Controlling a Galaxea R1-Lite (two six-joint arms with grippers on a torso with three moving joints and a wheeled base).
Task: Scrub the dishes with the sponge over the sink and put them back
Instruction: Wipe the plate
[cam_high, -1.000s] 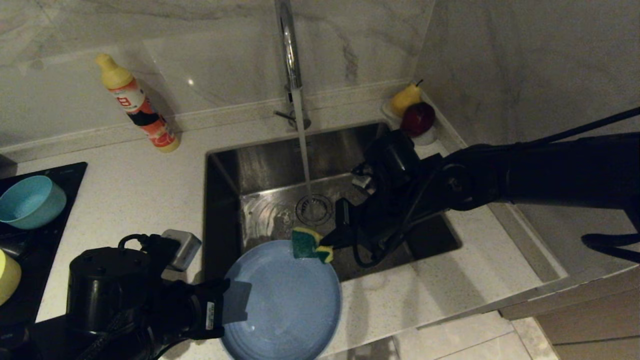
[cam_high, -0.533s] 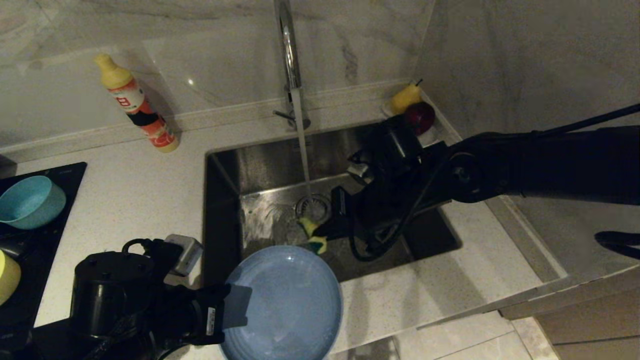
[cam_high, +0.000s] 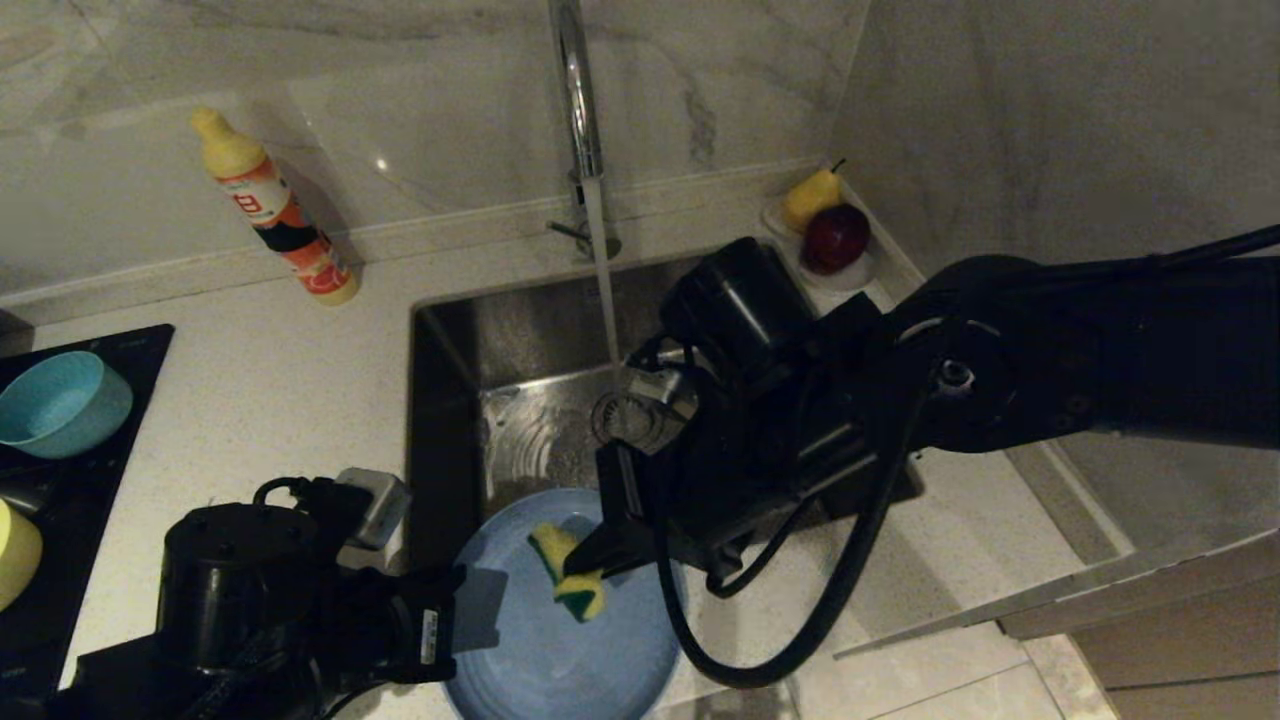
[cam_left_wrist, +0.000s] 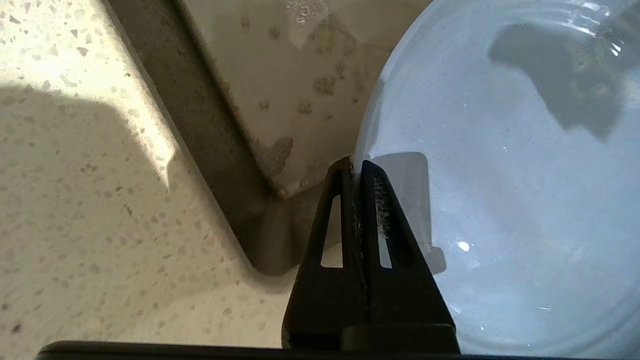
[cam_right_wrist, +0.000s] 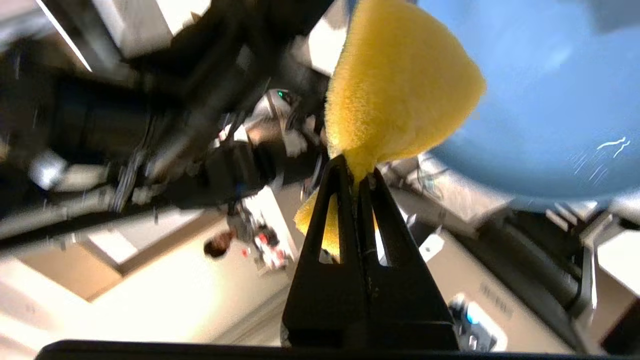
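Scrubbing step: left pincer (cam_left_wrist: 356, 167) clamped on plate (cam_high: 560, 640) rim, holding it over the sink (cam_high: 520, 330) front edge. Right pincer (cam_high: 580, 565) pinches sponge (cam_high: 568, 572) on the plate face. Next, probably: wipe across, keeping pressure.

Plate (cam_high: 560, 650): smooth, wet-glossy blue plastic; sponge (cam_high: 570, 575): fuzzy yellow foam; sink (cam_high: 520, 330): brushed steel; countertop (cam_high: 270, 390): speckled stone.

a home kitchen: steel sink (cam_high: 450, 400) with running faucet (cam_high: 575, 90), marble backsplash (cam_high: 400, 100), cooktop (cam_high: 140, 345).
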